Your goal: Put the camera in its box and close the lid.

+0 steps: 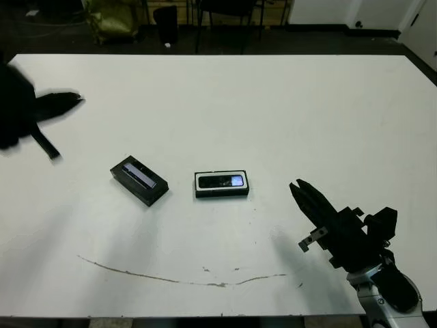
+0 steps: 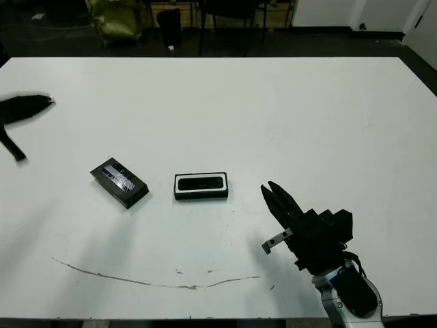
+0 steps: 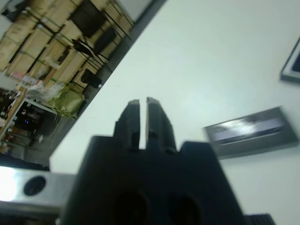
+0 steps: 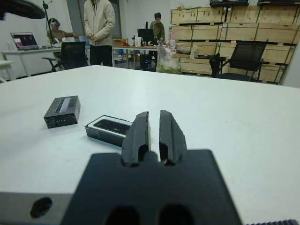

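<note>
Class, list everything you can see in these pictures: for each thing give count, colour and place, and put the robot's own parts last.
Table: one, white, fills the view.
Box: one, black with white lining, mid-table, open.
Camera: one, black with bluish screen, lying inside the box.
Lid: one, black with shiny strip, on the table to the robot's left of the box, apart from it.
Scuff line: one, brownish, along the near edge.
People: at least three, beyond the table.
Wooden crates: several, tan, background.
Left gripper: one, black, far left, empty.
Right gripper: one, black, near right, empty.

Camera in box; lid left, apart.
</note>
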### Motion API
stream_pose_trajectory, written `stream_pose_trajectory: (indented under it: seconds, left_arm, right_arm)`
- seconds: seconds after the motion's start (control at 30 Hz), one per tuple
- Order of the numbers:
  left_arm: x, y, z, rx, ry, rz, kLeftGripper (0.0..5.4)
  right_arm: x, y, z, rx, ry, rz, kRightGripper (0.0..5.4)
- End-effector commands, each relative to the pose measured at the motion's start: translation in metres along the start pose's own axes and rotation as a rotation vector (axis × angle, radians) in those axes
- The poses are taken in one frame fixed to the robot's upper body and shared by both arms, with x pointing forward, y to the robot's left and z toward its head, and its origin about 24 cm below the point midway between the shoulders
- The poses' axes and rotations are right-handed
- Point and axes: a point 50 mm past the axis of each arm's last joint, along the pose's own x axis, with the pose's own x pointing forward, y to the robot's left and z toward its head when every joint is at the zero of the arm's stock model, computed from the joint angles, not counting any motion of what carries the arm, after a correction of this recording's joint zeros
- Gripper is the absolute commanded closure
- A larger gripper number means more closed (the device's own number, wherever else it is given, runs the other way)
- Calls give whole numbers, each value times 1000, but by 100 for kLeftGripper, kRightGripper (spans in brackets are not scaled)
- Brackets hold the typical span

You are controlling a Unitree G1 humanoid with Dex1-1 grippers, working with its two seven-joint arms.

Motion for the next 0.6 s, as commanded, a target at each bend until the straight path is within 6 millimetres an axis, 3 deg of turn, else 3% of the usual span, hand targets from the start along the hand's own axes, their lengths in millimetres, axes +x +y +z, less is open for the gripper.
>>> stream_pose_trajectory:
  seconds: [0.03, 0.3, 0.6]
  left_arm:
    - [23, -4, -3, 63, 75, -84, 540]
    - [72, -24, 3, 287, 185, -283, 540]
    - [102, -58, 7, 461, 193, -454, 540]
  right_arm:
    - [-4, -4, -5, 20, 37, -19, 539]
    - [-11, -11, -6, 27, 29, -42, 539]
    - [-12, -13, -11, 12, 22, -58, 539]
